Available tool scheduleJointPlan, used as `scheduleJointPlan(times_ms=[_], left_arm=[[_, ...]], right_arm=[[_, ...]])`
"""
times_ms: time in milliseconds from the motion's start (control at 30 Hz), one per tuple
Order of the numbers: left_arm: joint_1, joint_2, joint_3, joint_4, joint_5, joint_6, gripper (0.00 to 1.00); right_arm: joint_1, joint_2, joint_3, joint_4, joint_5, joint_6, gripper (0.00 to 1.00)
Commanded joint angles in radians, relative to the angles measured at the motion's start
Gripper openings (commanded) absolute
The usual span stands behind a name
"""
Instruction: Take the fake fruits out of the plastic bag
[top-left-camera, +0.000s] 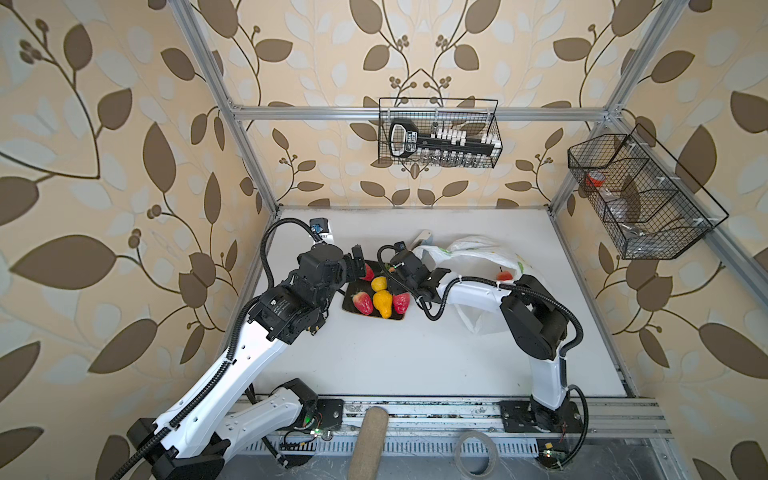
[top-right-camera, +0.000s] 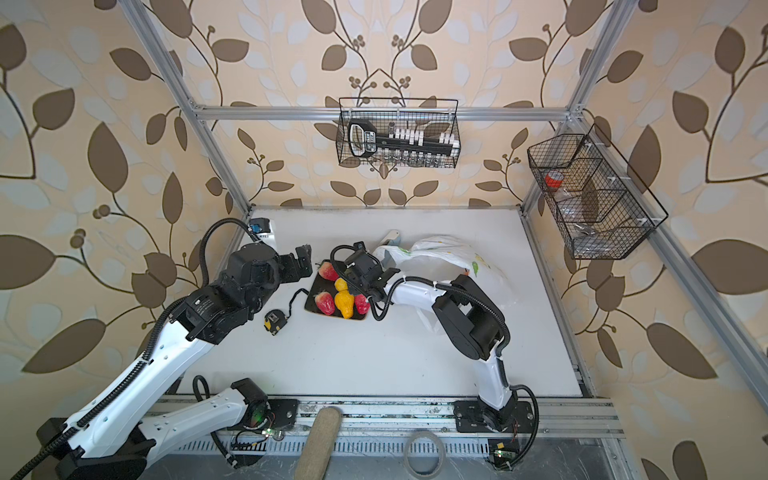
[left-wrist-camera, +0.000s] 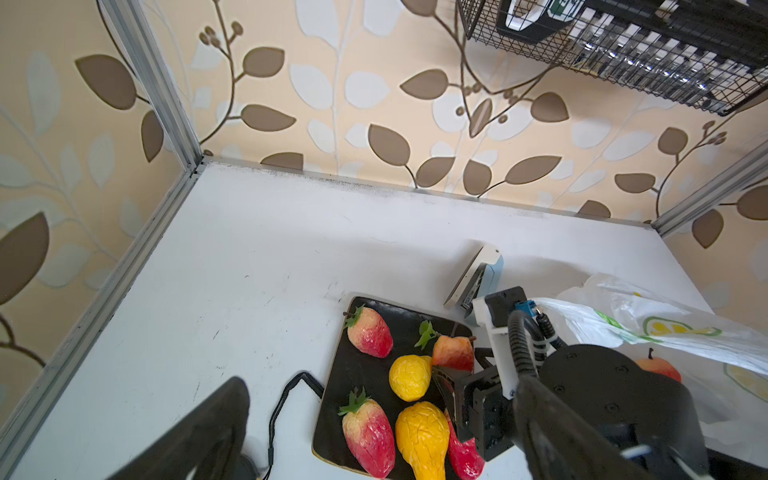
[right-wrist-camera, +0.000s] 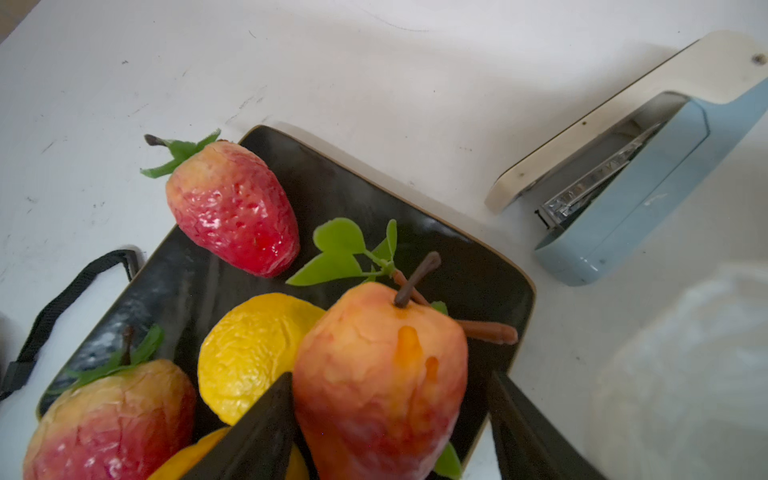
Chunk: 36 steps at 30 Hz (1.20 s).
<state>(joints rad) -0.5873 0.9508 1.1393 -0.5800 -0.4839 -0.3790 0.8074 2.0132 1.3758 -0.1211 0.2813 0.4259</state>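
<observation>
Over the dark plate (right-wrist-camera: 332, 187) — right hand (right-wrist-camera: 390, 376) parted around a reddish apple (right-wrist-camera: 374, 353).

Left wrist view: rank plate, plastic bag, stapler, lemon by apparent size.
1. plastic bag or plate: unsure, since the bag runs out of frame and is partly hidden.
2. stapler, farther off and partly hidden.
3. lemon, only slightly smaller.

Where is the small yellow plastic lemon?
In both top views the lemon lies on the dark square plate, left of the table's centre, beyond the yellow-orange pear, beside the right gripper.
</observation>
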Motion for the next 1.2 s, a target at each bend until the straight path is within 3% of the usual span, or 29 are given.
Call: scheduleJointPlan(times_ms=[0, 300, 533, 700, 867, 1167], left_arm=[[0.006, -0.004, 0.005, 0.005, -0.027, -0.026, 0.98], [0.006, 0.018, 0.022, 0.015, -0.002, -0.019, 0.98], [0.006, 0.053, 0.014, 0.038, 0.060, -0.007, 0.98], [0.009, 0.128, -0.036, 0.151, 0.306, 0.089, 0.98], [0.009, 0.261, -0.074, 0.272, 0.538, 0.149, 0.97], [0.008, 0.533, -0.059, 0.461, 0.561, 0.380, 0.88]], right_arm=[[0.001, -0.040, 0.017, -0.001, 0.011, -0.001, 0.75], [0.005, -0.271, -0.113, 0.061, -0.131, -0.054, 0.78], [0.021, -0.534, -0.315, 0.072, -0.211, -0.095, 0.71], [0.021, -0.696, -0.446, 0.019, -0.051, -0.035, 0.59], [0.019, -0.778, -0.538, -0.095, 0.147, 0.124, 0.50], [0.019, -0.809, -0.625, -0.157, 0.210, 0.253, 0.48]])
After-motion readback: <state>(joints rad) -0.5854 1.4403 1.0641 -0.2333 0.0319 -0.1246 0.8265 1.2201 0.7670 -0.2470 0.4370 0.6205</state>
